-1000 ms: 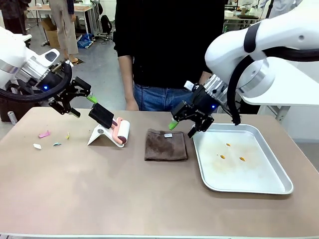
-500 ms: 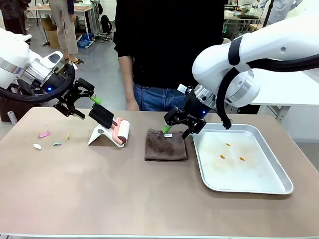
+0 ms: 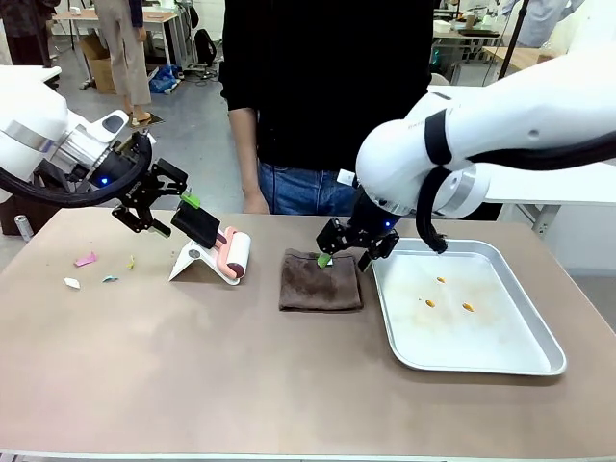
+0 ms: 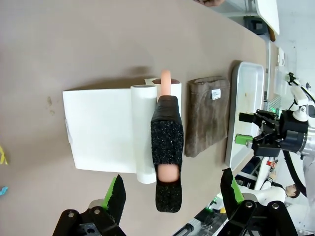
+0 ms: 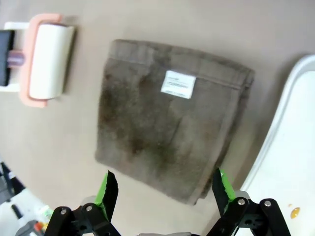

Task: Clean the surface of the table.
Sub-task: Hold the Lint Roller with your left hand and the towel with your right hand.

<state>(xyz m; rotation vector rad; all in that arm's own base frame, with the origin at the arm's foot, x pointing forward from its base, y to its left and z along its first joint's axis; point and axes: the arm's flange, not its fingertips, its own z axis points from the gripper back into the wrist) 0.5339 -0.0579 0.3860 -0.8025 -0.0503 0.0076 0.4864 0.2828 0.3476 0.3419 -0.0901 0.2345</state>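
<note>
From my station the table reads as a smooth, matt tan top. The tray is shiny bare metal, its floor duller and smeared. The cloth is brown, soft and napped, and its label is a flat white tag. I see the roller as smooth white paper in a pink plastic frame, and its handle is black and gritty. The stand is smooth matt white.

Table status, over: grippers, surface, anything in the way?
Left gripper open at roller handle. Right gripper open over cloth. Table: paper scraps at left, unswept. Tray beside cloth.
</note>
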